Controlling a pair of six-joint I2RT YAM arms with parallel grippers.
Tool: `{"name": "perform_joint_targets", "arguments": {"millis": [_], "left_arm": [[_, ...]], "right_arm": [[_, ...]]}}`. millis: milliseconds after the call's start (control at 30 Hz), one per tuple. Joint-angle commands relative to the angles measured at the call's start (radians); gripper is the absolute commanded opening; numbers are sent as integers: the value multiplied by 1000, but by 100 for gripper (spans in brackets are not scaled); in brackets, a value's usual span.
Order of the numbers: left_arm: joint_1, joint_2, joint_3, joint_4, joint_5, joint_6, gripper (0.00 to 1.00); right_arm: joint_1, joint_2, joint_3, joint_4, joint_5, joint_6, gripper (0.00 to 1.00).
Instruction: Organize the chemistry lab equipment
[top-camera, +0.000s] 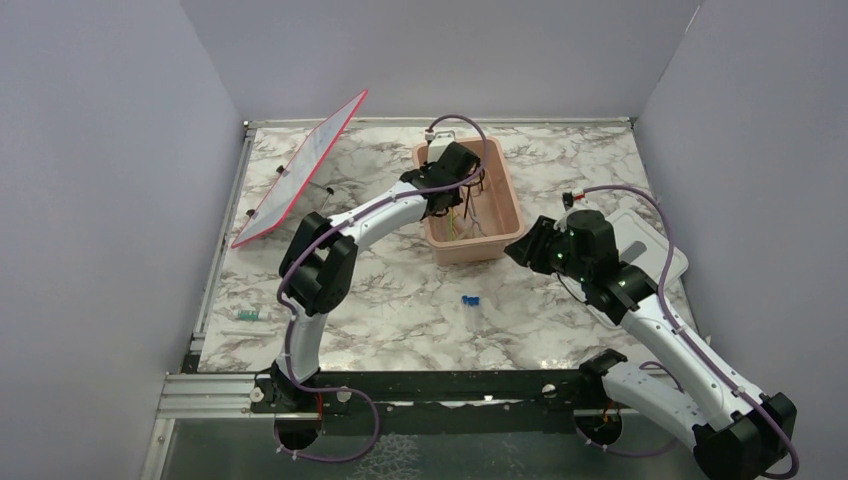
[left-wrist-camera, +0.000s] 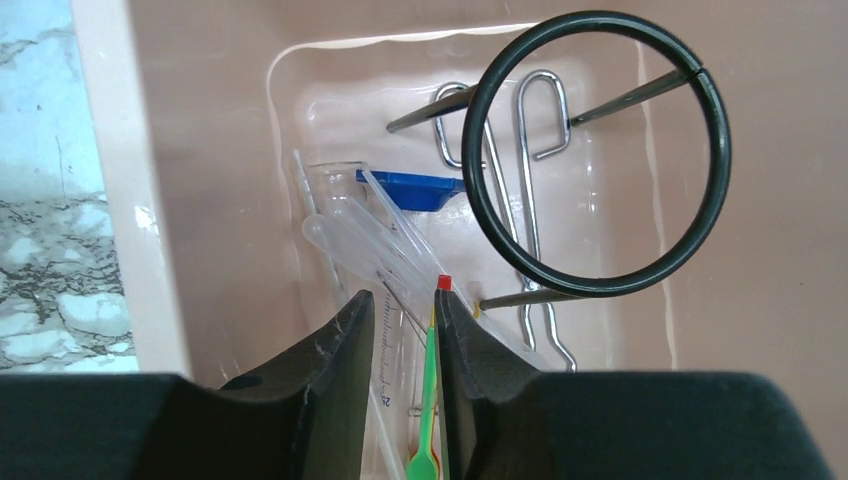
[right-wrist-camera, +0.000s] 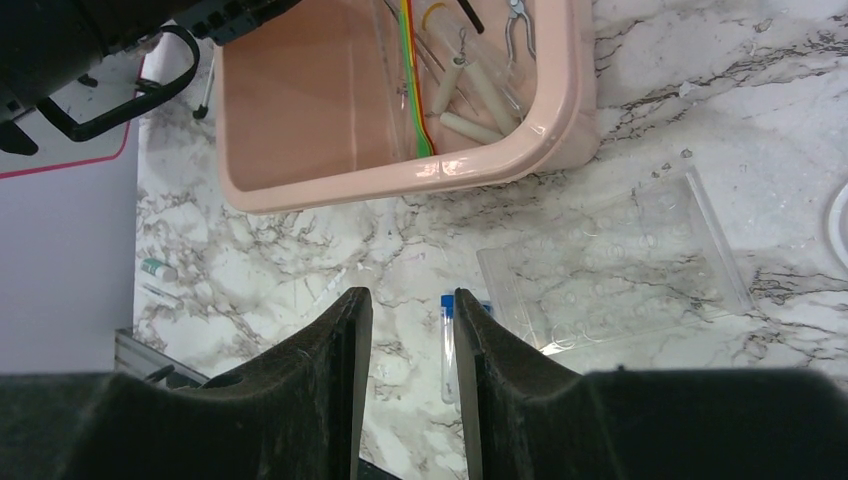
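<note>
Left claw (left-wrist-camera: 403, 312) narrowly parted over pink tub (left-wrist-camera: 110, 150), green-yellow stick (left-wrist-camera: 430, 390) below it, black wire ring stand (left-wrist-camera: 597, 287) and pipettes (left-wrist-camera: 370, 245) in tub, right claw (right-wrist-camera: 405, 312) narrowly parted, empty, above marble surface (right-wrist-camera: 700, 80), blue-capped tube (right-wrist-camera: 448, 350) lying there below it.

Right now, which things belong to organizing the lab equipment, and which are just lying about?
Job: ring stand, pipettes, green stick, blue-capped tube, pink tub.
Lying about: white lid, red-edged panel.
</note>
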Motion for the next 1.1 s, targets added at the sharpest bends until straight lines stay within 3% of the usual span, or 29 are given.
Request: {"name": "perform_joint_targets", "arguments": {"millis": [0, 200, 333, 433, 733, 900, 1067], "left_arm": [[3, -64, 58, -8, 40, 40, 34], [-2, -147, 62, -26, 56, 63, 43], [-6, -261, 4, -29, 57, 76, 60], [-8, -366, -82, -28, 72, 95, 68], [-9, -687, -411, 3, 179, 132, 78], [-9, -834, -606, 62, 235, 96, 86], [-9, -945, -757, 126, 234, 67, 73]], "right_arm": [[3, -1, -13, 14, -22, -5, 41], [3, 6, -20, 16, -56, -37, 42], [3, 24, -16, 7, -104, -95, 42], [4, 41, -1, -18, -120, -122, 42], [22, 137, 41, -31, -177, -163, 42], [174, 231, 81, -66, -4, -116, 42], [346, 338, 110, -140, 223, -28, 39]]}}
